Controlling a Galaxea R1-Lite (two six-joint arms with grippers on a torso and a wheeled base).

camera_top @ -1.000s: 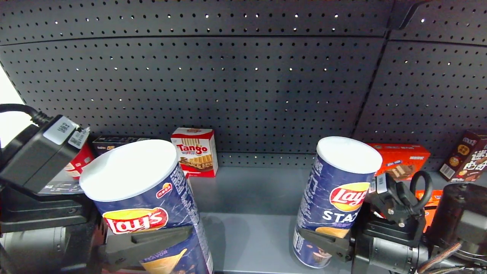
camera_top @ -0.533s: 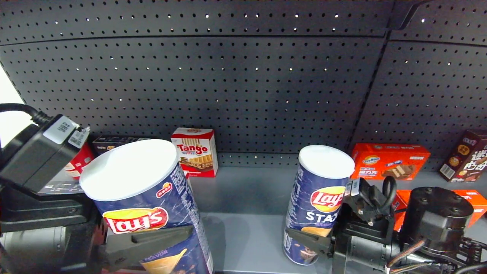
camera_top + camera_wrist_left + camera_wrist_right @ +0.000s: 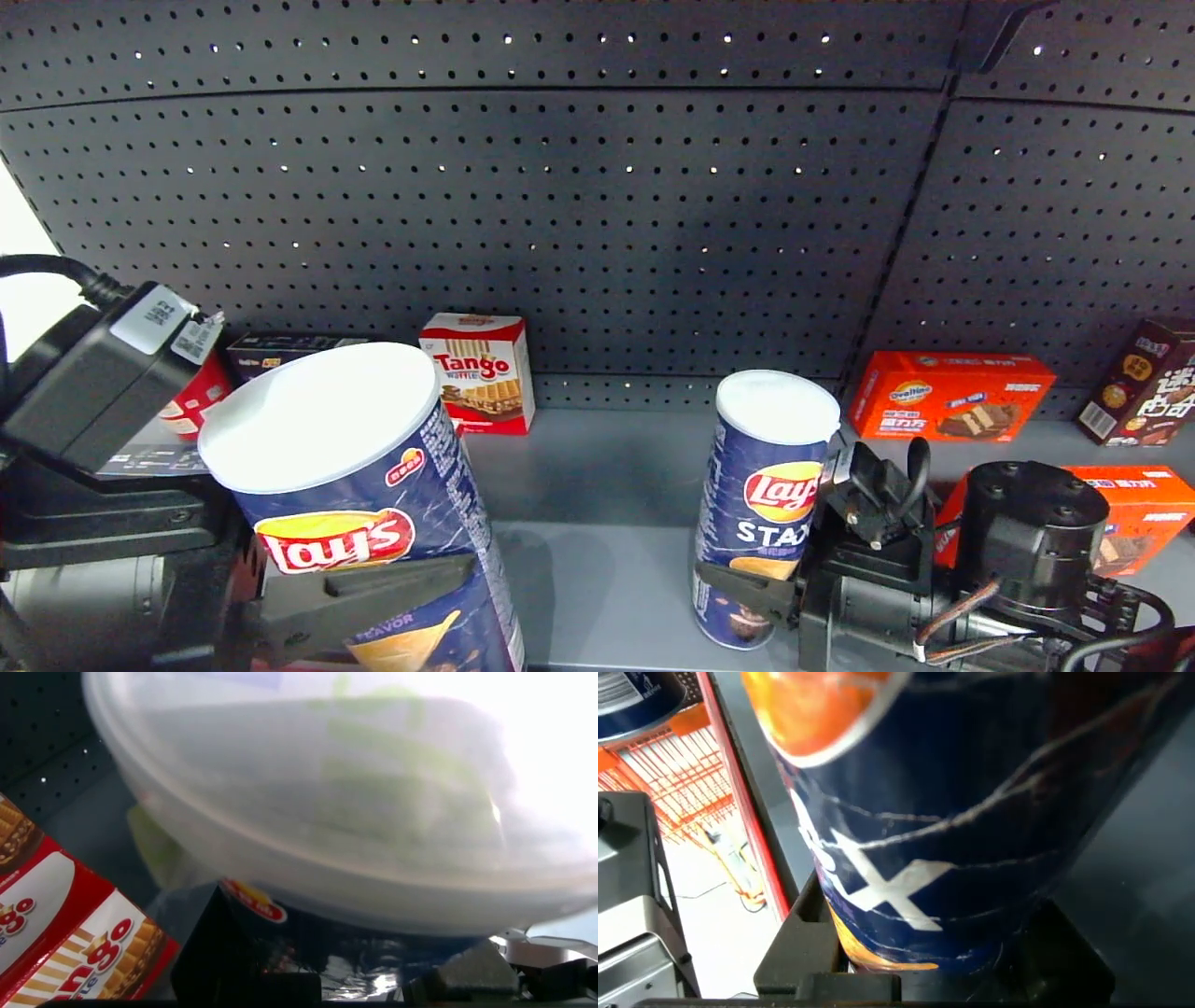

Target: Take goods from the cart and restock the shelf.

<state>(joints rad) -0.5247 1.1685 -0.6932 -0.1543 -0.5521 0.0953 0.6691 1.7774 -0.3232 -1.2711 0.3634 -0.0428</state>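
The right chip can (image 3: 770, 504) stands upright over the grey shelf (image 3: 616, 476), near its front edge, with the right gripper (image 3: 747, 590) clamped around its lower part. To the left, the left chip can (image 3: 359, 485) leans in the tight hold of the left gripper (image 3: 373, 586). Behind them, a wafer box (image 3: 481, 373) and an orange box (image 3: 952, 397) sit against the pegboard (image 3: 597, 233).

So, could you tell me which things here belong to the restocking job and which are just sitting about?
Part of the job: left chip can, held in the left gripper; right chip can, held in the right gripper; the shelf.
Just lying about: wafer box; orange boxes; brown box.
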